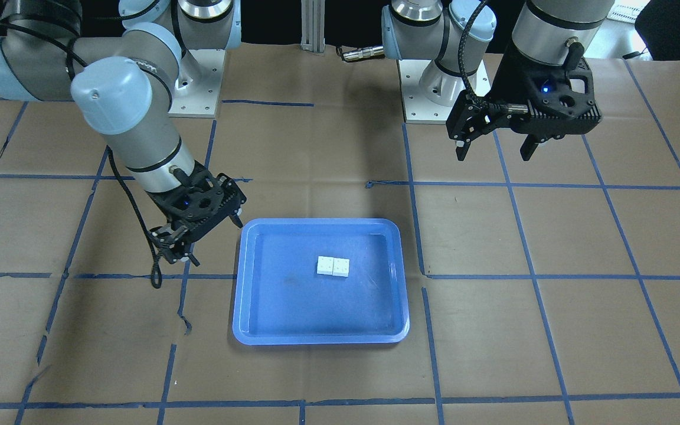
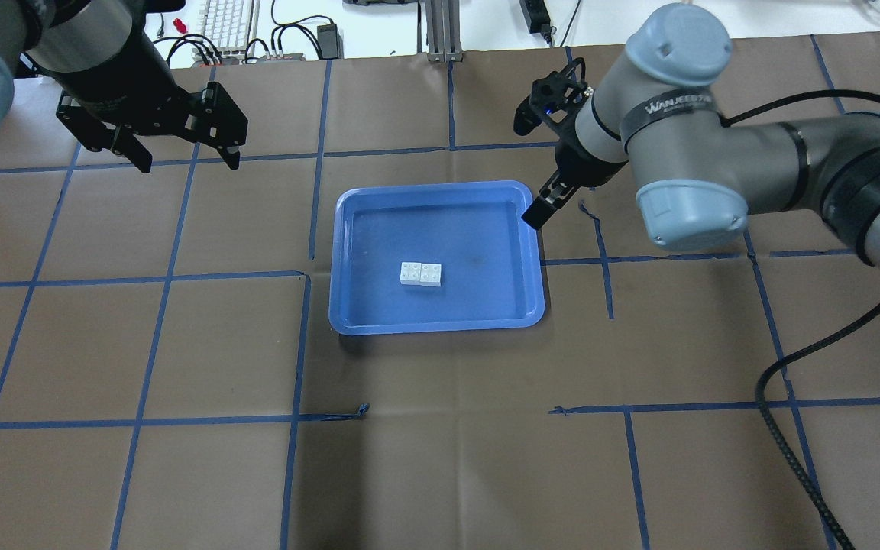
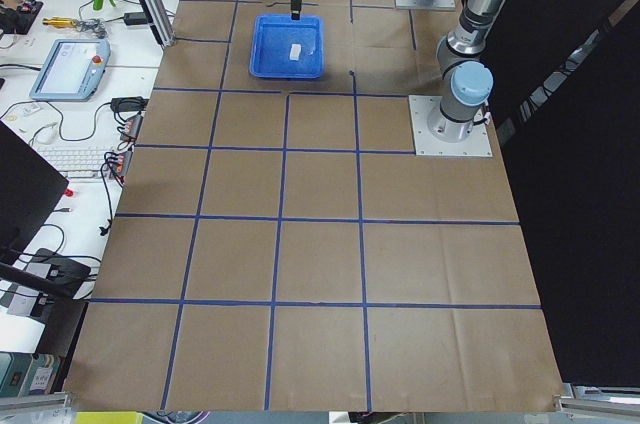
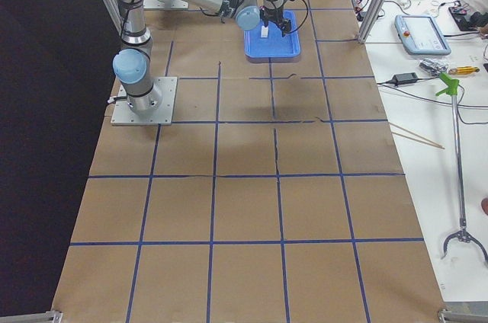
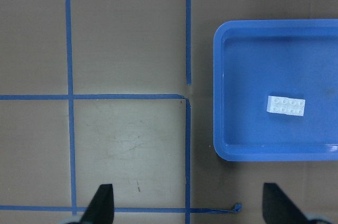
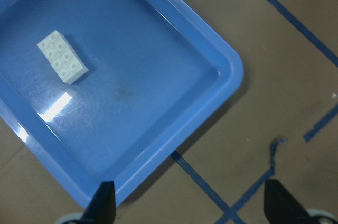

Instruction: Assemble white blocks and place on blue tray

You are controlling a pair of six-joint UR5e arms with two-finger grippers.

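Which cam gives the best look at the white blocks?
Right wrist view: the white blocks are largest there, studs clear, lying side by side on the blue tray. Left wrist shows them smaller; overhead and front smaller still; side views show just a white speck.

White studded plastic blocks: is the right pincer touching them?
Apart. Overhead view: the white blocks lie mid-tray, the open right pincer hangs at the flat blue plastic tray's far corner.

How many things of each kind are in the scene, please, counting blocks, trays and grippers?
white blocks: 2
blue tray: 1
grippers: 2, the left gripper and the right gripper, both open
Total: 5
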